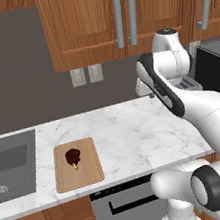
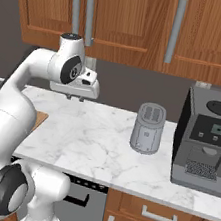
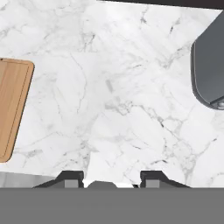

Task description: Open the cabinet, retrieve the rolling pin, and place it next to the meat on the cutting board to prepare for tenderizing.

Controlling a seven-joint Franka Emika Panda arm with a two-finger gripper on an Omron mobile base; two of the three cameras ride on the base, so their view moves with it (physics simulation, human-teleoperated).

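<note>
Both cabinet [image 1: 117,17] doors look shut from where we sit. We've got our arm folded up, hand level, gripper [image 2: 74,97] pointing straight down above bare marble counter [image 3: 113,100], fingertips [image 3: 70,178] apart with nothing between them. Meat [image 1: 72,156] sits on the cutting board [image 1: 90,173], well left.

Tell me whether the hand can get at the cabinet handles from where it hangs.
Probably yes: the hand hangs over bare counter, below the closed cabinet, with nothing between it and the grey handles above.
</note>
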